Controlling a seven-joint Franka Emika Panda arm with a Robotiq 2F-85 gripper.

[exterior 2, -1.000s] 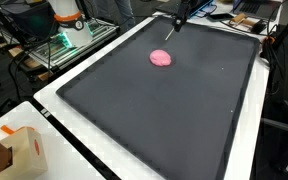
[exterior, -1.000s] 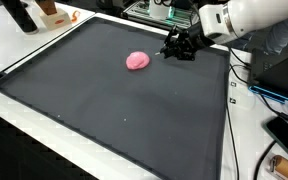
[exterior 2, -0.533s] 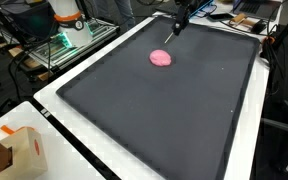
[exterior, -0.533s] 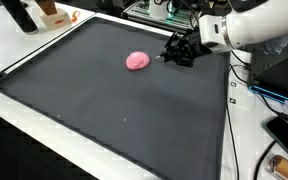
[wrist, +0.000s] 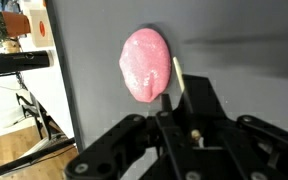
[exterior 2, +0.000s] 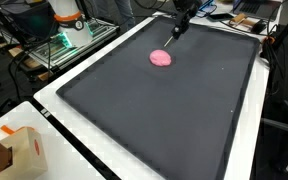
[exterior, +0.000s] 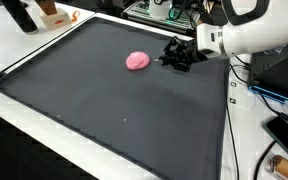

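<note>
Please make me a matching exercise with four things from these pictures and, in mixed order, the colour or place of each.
1 soft lump
2 large mat
3 gripper
4 cardboard box

A black, spread flat
B pink, lying on the mat
C on the white table edge, off the mat
D close beside the lump

Pairs: 1-B; 2-A; 3-D; 4-C

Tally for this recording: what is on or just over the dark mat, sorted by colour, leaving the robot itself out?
Pink: 1, the lump
Pale: 1, the thin stick, seen best in the wrist view
Total: 2, both at the far part of the dark mat
</note>
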